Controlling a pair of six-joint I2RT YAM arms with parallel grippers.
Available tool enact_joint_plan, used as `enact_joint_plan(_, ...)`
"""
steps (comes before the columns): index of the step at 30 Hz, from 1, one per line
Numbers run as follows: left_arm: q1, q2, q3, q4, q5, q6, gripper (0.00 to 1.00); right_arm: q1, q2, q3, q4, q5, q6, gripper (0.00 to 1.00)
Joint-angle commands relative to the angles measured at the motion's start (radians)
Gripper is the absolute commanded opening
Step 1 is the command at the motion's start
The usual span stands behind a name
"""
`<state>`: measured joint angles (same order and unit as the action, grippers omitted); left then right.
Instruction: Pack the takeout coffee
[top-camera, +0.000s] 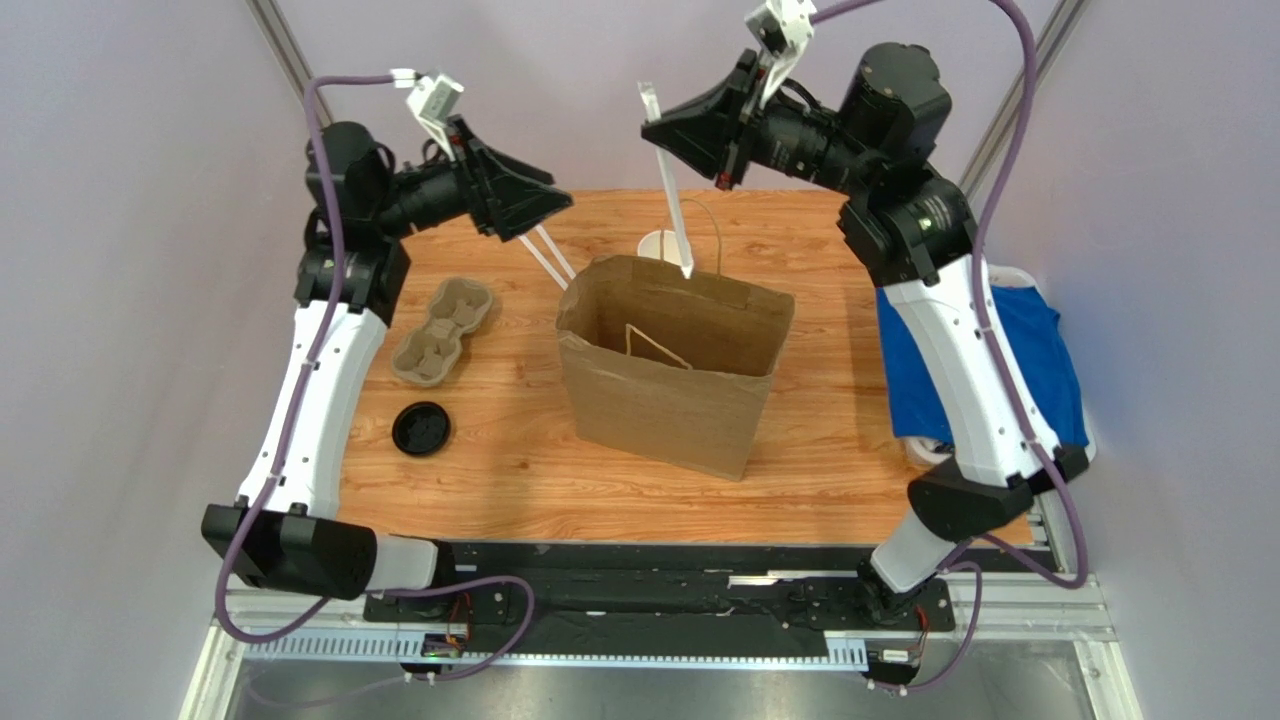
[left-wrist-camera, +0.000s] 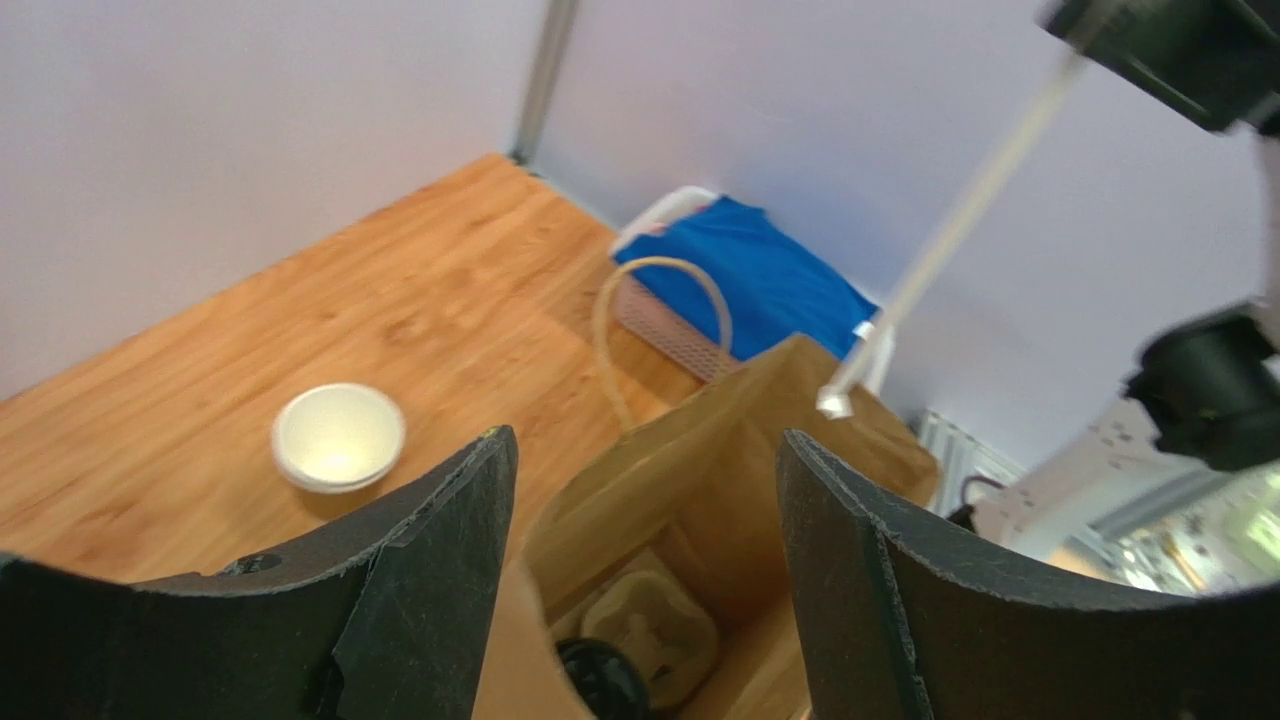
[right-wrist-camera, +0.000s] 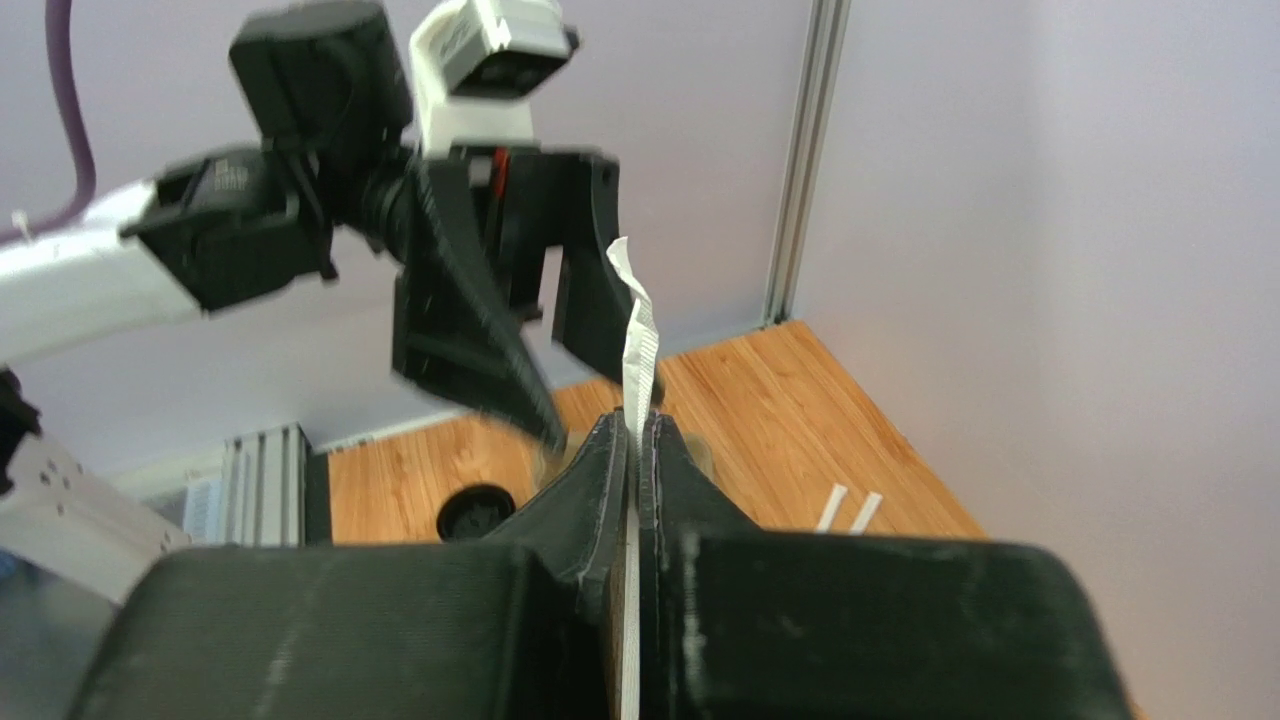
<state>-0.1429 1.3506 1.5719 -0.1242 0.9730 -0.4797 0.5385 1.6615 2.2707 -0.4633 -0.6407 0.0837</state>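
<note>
A brown paper bag (top-camera: 676, 360) stands open mid-table. In the left wrist view, a round black lid (left-wrist-camera: 606, 683) lies deep in the bag (left-wrist-camera: 706, 480) beside a pulp carrier (left-wrist-camera: 657, 627). It looks like the takeout coffee, but its cup body is hidden. My left gripper (top-camera: 549, 207) (left-wrist-camera: 646, 443) is open and empty above the bag's left rim. My right gripper (top-camera: 657, 138) (right-wrist-camera: 639, 428) is shut on a white wrapped straw (top-camera: 676, 210) (right-wrist-camera: 640, 338) held high over the bag's back edge.
A lidless cup (top-camera: 658, 243) (left-wrist-camera: 338, 435) stands behind the bag. A second pulp carrier (top-camera: 443, 327) and a loose black lid (top-camera: 421, 429) lie on the left. Two straws (top-camera: 549, 258) lie at the back left. A blue cloth (top-camera: 977, 360) fills a white basket on the right.
</note>
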Motion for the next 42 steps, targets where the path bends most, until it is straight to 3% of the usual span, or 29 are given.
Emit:
enact_joint_plan(1,0.077,-0.056,0.005,-0.107,-0.025,0.111,0.72,0.009,-0.120,-0.130,-0.156,-0.053,-0.231,0.00)
enact_joint_plan(4,0.089,-0.074,-0.007,-0.121,-0.033,0.139,0.72,0.011,-0.178,-0.291,-0.152,-0.047,-0.314,0.00)
enact_joint_plan(11,0.089,-0.099,-0.026,-0.149,-0.045,0.157,0.73,0.049,-0.215,-0.489,-0.169,-0.022,-0.475,0.00)
enact_joint_plan(22,0.089,-0.099,-0.032,-0.238,-0.054,0.208,0.73,0.095,-0.184,-0.588,-0.299,0.070,-0.697,0.00)
enact_joint_plan(24,0.089,-0.097,-0.038,-0.249,-0.059,0.220,0.73,0.104,-0.172,-0.580,-0.340,0.087,-0.714,0.16)
enact_joint_plan(25,0.089,-0.097,-0.038,-0.261,-0.063,0.223,0.73,0.104,-0.171,-0.582,-0.356,0.091,-0.713,0.36)
enact_joint_plan(27,0.089,-0.096,-0.036,-0.276,-0.072,0.233,0.80,0.113,-0.170,-0.580,-0.360,0.099,-0.696,0.51)
enact_joint_plan(28,0.089,-0.090,-0.035,-0.297,-0.074,0.242,0.81,0.115,-0.174,-0.574,-0.357,0.110,-0.690,0.63)
enact_joint_plan(30,0.089,-0.082,-0.023,-0.324,-0.091,0.253,0.92,0.121,-0.175,-0.562,-0.351,0.116,-0.661,0.71)
enact_joint_plan(33,0.089,-0.067,0.008,-0.393,-0.137,0.288,0.97,0.121,-0.174,-0.510,-0.339,0.136,-0.603,0.77)
enact_joint_plan(38,0.089,-0.016,0.115,-0.575,-0.221,0.378,0.98,0.120,-0.187,-0.393,-0.291,0.219,-0.500,0.82)
enact_joint_plan(42,0.089,0.088,0.320,-0.808,-0.339,0.453,0.99,0.107,-0.216,-0.341,-0.252,0.292,-0.420,0.86)
